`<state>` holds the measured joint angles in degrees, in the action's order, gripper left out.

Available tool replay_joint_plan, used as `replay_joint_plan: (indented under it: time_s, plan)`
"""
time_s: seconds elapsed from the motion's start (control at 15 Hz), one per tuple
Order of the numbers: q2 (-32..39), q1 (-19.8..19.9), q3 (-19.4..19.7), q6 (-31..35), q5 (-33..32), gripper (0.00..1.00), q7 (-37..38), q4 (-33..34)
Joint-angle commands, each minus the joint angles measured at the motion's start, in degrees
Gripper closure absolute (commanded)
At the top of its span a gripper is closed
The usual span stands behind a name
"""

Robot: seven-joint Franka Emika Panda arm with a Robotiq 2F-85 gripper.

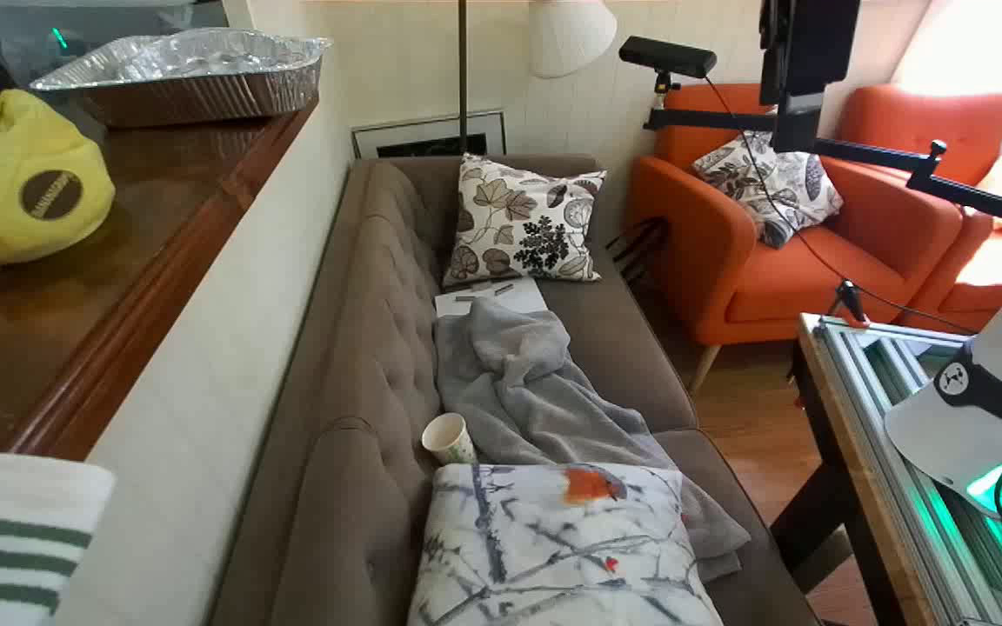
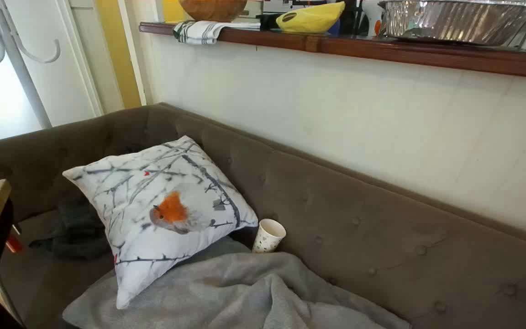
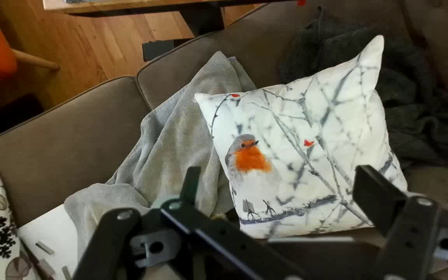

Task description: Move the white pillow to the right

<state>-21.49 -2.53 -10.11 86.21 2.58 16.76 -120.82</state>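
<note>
The white pillow (image 1: pixel 553 548) with an orange-breasted bird and grey branches lies on the brown sofa. It also shows in an exterior view (image 2: pixel 153 201), tilted against the sofa back and partly on the grey blanket (image 2: pixel 226 292). In the wrist view the pillow (image 3: pixel 298 128) lies beyond my gripper (image 3: pixel 282 184). My gripper's fingers are wide apart with nothing held between them. They overlap the pillow's lower part in the picture; I see no sign of contact. I can make out the fingers in only one of the exterior views.
A paper cup (image 2: pixel 269 235) stands beside the pillow against the sofa back (image 2: pixel 381 219). A leaf-patterned pillow (image 1: pixel 527 217) and a white sheet (image 1: pixel 501 297) lie at the sofa's far end. A dark cloth (image 2: pixel 78 228) lies behind the white pillow. The robot's table (image 1: pixel 866 452) edges the sofa.
</note>
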Motion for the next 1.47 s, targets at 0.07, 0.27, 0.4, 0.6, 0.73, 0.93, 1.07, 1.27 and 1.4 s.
replay_joint_plan:
  time_s: [0.07, 0.27, 0.4, 0.6, 0.73, 0.93, 1.07, 1.27, 1.4]
  plan:
    - [0.1, -0.54, 0.45, -0.15, -0.15, 0.0, 0.16, 0.16]
    - [0.1, -0.54, 0.45, -0.15, -0.15, 0.0, 0.16, 0.16]
    - [4.26, -0.39, 0.68, 2.46, -0.13, 0.0, -0.95, 0.71]
    - [11.41, -0.2, -0.93, 10.95, -6.28, 0.0, 1.25, 0.39]
    - [17.81, -1.05, -1.2, 15.79, -9.43, 0.0, 1.3, 1.64]
    - [28.84, -3.21, -0.85, 22.63, -9.15, 0.0, -2.6, 5.26]
    - [24.78, -3.75, 0.19, 22.6, -9.51, 0.0, -0.97, 1.52]
    - [29.3, -4.46, 0.39, 23.44, -9.39, 0.0, -1.42, 4.07]
    - [29.26, -4.44, 0.43, 23.41, -9.39, 0.0, -1.66, 4.71]
